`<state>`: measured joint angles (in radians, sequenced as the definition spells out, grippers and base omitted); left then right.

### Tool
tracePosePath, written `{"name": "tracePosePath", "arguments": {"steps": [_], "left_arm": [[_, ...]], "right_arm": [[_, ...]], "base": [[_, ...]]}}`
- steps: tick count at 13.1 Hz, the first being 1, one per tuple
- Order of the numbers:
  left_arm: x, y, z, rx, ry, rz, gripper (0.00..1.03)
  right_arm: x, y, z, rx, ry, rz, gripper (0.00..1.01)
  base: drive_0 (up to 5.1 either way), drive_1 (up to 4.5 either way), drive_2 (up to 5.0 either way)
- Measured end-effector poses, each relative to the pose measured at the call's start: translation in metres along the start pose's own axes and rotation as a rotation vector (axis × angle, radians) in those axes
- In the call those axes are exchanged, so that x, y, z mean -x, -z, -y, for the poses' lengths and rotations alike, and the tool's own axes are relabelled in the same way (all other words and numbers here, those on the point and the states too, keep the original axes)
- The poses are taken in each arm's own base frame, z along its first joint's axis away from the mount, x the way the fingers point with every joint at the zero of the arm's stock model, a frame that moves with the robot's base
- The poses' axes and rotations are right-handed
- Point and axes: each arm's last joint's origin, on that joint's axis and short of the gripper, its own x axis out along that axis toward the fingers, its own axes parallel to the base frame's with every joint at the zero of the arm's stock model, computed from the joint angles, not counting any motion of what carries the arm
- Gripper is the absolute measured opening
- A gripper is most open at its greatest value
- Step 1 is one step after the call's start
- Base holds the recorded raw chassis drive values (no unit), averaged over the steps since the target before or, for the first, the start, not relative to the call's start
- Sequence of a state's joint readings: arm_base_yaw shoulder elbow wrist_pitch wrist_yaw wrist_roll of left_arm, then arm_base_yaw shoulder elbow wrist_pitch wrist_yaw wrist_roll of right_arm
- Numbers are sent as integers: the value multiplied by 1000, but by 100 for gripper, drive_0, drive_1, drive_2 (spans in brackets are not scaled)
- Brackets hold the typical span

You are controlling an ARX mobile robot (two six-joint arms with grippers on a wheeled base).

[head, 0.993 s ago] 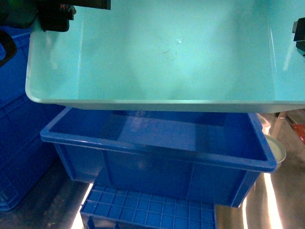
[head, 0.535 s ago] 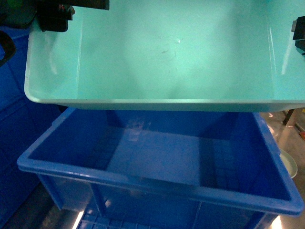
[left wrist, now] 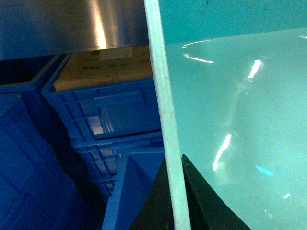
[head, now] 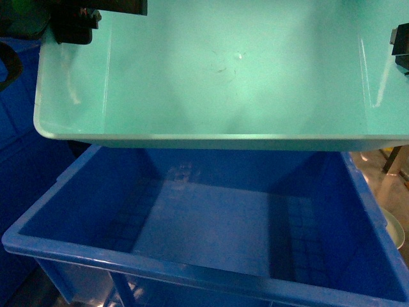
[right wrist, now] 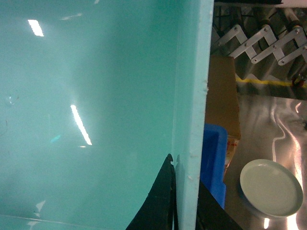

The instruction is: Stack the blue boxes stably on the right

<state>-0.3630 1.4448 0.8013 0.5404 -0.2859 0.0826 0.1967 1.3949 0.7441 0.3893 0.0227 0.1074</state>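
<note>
The light turquoise tub (head: 223,70) hangs level in the air and fills the upper half of the head view. My left gripper (head: 73,25) is shut on its left wall; in the left wrist view the dark fingers (left wrist: 201,201) pinch that rim (left wrist: 165,124). My right gripper (right wrist: 184,167) is shut on the right wall, seen at the head view's right edge (head: 401,45). The royal-blue crate (head: 211,224) stands open directly below the tub, with a gap between them. Its rim also shows as a blue edge (left wrist: 136,182) and a blue corner (right wrist: 214,158).
Ribbed dark blue crates (left wrist: 110,110) topped with cardboard (left wrist: 105,67) stack up on the left, with more blue crates (head: 19,147) beside them. A pale plate (right wrist: 271,188) lies on the steel surface right of the crate. A cardboard box (right wrist: 221,96) and a metal scissor frame (right wrist: 259,38) stand behind.
In the head view the royal-blue crate has grown larger and slid lower, now spanning the frame under the tub. The tub and both grippers keep their places in the view.
</note>
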Motion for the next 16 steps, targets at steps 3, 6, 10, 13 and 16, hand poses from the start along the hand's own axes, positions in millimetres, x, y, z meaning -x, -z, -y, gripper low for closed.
{"name": "tracePosePath", "arguments": {"steps": [3,6,10,13,16], "left_arm": [[-22,-2,-4,-25,21,-77,2],[-54,27,-7,-55,31,-348,2],[-90,48,-16,40,76,-587,2],[-110,57,-41,43,53,-691,2],[-110,60,-45,40,50,-706,2]], "right_arm": [[-16,11,2,13,-22,-89,2],[-44,37,-4,13,-63,-345,2],[-80,46,-2,3,-90,-548,2],[-114,43,-28,31,-121,-617,2],[-115,44,-32,38,-117,-619,2]], "base": [[-2,136,-141],[0,0,0],[0,0,0],[0,0,0],[0,0,0]]}}
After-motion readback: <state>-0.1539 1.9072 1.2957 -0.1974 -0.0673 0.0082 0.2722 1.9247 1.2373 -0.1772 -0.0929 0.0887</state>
